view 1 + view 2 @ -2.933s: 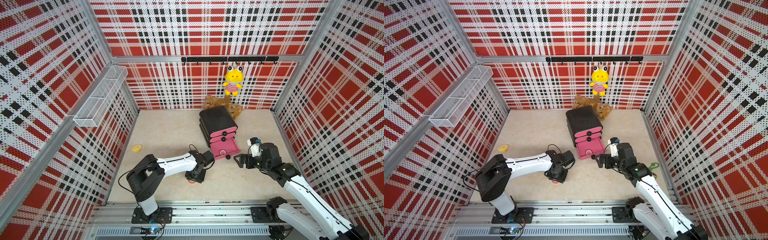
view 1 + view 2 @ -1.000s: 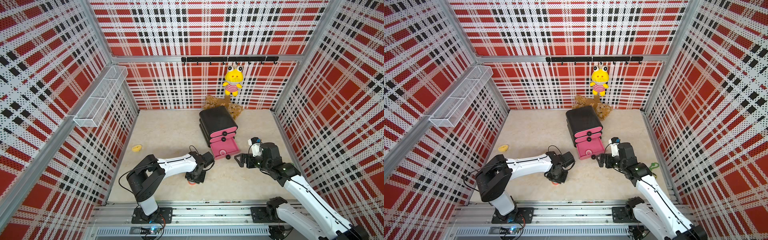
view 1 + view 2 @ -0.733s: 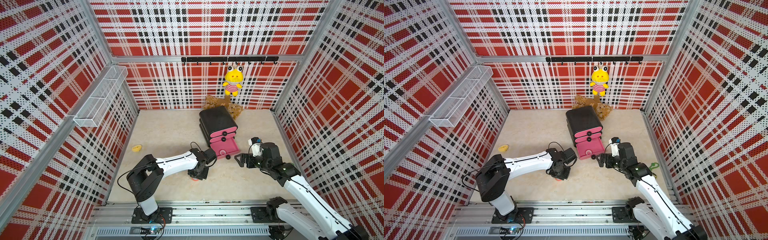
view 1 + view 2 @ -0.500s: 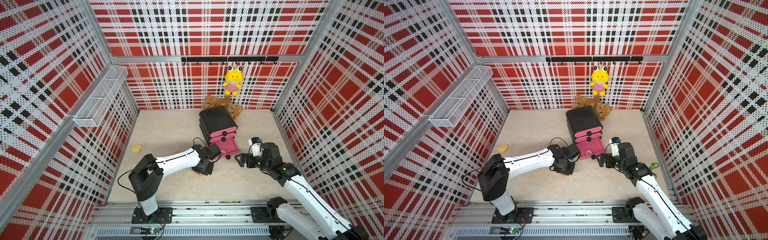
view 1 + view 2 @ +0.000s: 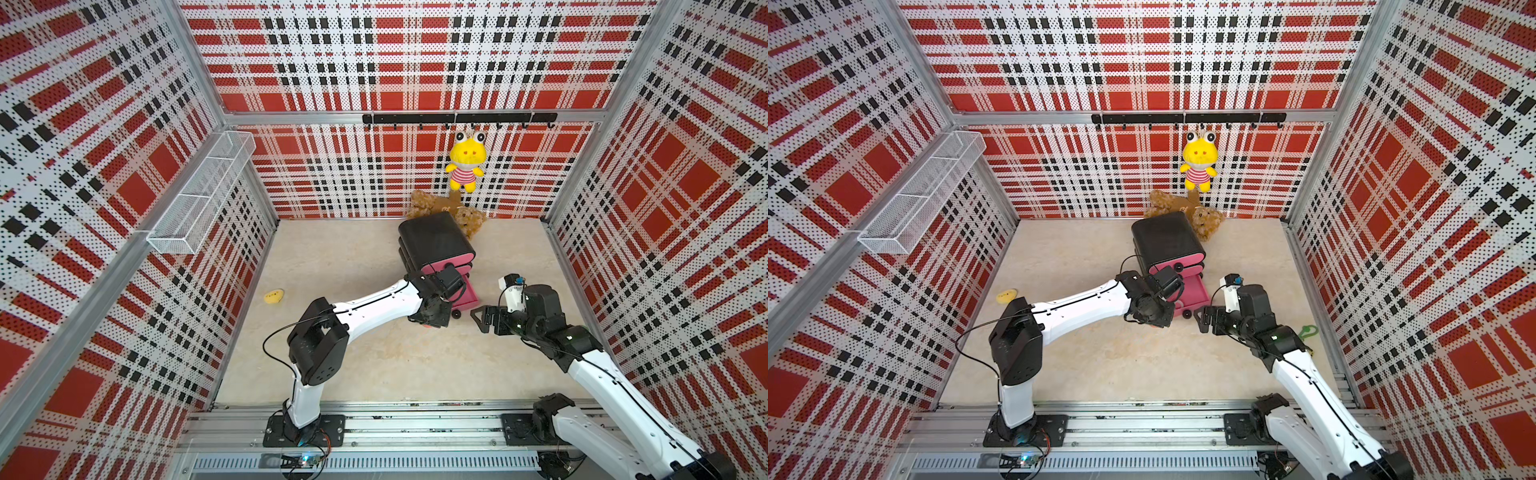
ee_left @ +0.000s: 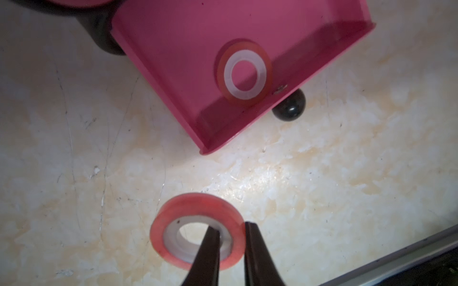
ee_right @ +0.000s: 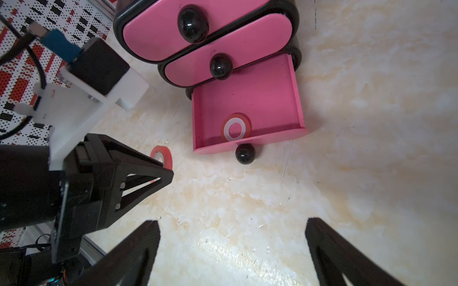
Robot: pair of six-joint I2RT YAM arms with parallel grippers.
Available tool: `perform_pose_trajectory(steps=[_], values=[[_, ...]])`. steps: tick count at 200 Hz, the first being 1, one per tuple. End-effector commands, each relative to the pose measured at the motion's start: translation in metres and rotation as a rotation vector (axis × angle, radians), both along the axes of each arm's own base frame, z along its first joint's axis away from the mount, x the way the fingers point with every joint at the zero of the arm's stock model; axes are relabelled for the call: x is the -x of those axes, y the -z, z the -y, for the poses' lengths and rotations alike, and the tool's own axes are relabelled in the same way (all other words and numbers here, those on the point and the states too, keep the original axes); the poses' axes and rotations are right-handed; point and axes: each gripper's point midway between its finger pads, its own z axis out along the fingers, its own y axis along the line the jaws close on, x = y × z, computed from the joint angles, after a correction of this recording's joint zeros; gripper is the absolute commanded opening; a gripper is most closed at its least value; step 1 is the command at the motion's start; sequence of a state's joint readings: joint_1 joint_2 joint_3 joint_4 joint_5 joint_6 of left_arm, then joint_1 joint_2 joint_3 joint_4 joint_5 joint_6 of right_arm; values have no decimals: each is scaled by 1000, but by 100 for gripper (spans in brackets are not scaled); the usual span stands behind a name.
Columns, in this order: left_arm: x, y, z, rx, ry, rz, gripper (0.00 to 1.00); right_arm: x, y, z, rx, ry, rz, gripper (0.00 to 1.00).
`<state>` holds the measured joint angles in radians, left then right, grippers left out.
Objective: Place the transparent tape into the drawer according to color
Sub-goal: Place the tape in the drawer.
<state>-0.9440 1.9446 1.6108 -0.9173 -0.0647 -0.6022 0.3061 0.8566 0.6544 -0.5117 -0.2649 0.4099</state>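
While the black cabinet (image 5: 432, 237) stands mid-table, its bottom drawer (image 6: 173, 49) is pulled out; the upper drawers (image 7: 247, 44) are closed. Right gripper (image 7: 233, 221): jaws wide apart, nothing between them, facing the drawer front from nearby. Left gripper (image 6: 230, 226): clamped on a red tape ring (image 6: 195, 204), one finger through the core, one outside the band. The held ring sits over bare floor just beside the drawer's front corner, outside it. Second red ring (image 6: 245, 55): inside the drawer, against the front wall.
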Motion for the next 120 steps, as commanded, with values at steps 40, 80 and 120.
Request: perform_pose_trajectory(steps=[40, 80, 120], values=[[-36, 6, 18, 10, -8, 51, 0, -2, -14, 7, -6, 33, 43, 100], [-62, 6, 25, 12, -23, 97, 0, -3, -14, 9, -4, 41, 43, 100], [-73, 10, 35, 23, -19, 109, 0, -2, -15, 10, -7, 42, 43, 100]])
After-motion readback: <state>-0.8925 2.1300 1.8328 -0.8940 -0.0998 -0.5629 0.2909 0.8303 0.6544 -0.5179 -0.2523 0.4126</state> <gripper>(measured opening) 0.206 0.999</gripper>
